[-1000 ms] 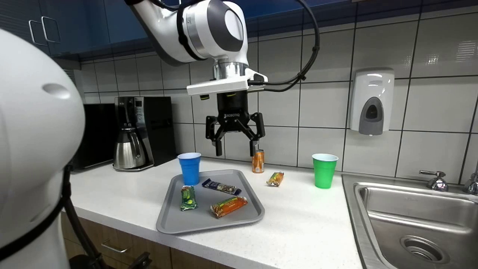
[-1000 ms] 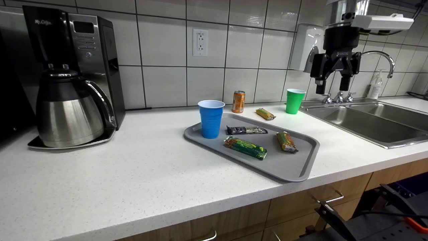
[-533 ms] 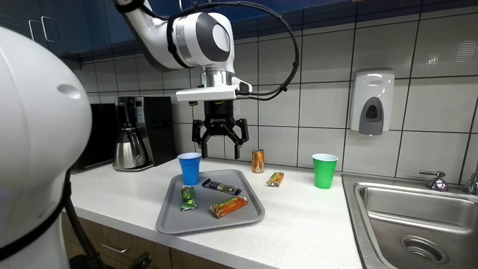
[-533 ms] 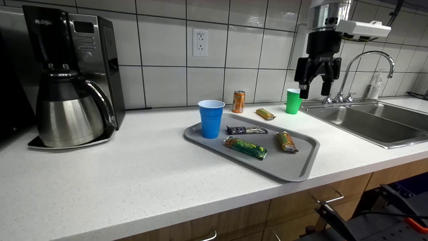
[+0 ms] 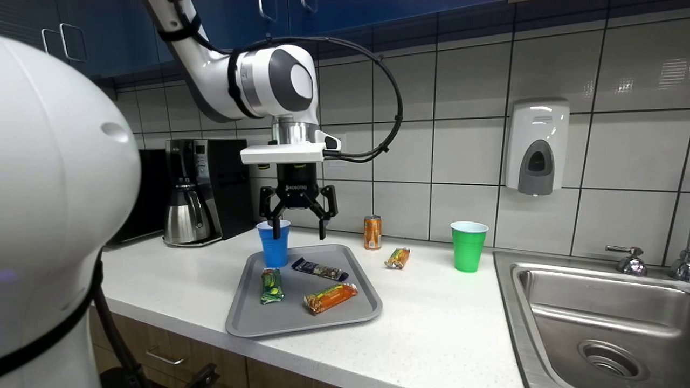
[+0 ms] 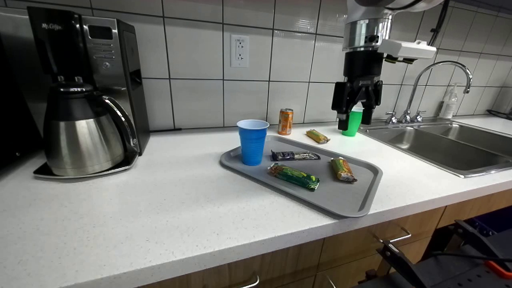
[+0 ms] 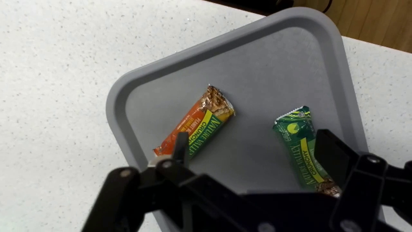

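Gray tray [image 7: 251,145] sits unmoved beneath the tool [image 5: 299,237], now lower, jaws parted.

The arm [image 5: 291,81] bends down from above, its wrist [image 5: 295,132] upright and higher than the tray [image 5: 269,320]. Beneath the wrist, the gripper [image 5: 299,236] points straight down in both exterior views, over the tray and well apart from its surface. Its two fingers [image 5: 322,229] stand about level, spread wide; the wrist view shows both against the tray.

Green bar [image 7: 303,149] partly behind the gripper [image 7: 252,137]
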`<state>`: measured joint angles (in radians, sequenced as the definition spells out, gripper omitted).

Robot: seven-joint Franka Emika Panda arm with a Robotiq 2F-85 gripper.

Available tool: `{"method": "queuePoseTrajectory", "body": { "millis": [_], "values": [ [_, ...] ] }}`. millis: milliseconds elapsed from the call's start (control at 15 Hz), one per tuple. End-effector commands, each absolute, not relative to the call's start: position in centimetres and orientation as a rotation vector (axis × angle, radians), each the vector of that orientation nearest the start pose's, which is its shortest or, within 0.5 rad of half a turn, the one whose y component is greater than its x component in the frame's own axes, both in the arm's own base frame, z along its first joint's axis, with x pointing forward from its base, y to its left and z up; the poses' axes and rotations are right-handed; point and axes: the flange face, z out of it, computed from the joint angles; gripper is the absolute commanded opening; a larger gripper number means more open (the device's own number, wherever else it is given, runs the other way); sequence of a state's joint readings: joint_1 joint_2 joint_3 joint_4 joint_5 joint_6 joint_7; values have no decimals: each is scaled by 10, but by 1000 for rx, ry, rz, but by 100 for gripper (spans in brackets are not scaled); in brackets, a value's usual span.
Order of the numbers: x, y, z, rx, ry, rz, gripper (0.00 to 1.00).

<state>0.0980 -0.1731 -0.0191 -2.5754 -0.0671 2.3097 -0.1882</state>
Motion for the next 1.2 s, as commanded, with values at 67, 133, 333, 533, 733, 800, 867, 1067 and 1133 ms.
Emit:
{"method": "queuePoseTrajectory", "body": {
  "millis": [67, 133, 333, 533, 733, 800, 867, 1067, 1133],
  "values": [
    [441, 53, 296, -3103, -589, 162, 100],
    [444, 57, 292, -3100, -604, 165, 100],
    [451, 66, 283, -3095, -640, 172, 100],
    [456, 71, 278, -3084, -682, 182, 100],
    [460, 72, 275, -3067, -742, 198, 100],
    [461, 72, 274, -3062, -759, 202, 100],
    [462, 72, 273, -3058, -775, 205, 100],
    [465, 72, 272, -3046, -828, 207, 100],
    [466, 72, 272, -3044, -846, 207, 100]
  ]
}}
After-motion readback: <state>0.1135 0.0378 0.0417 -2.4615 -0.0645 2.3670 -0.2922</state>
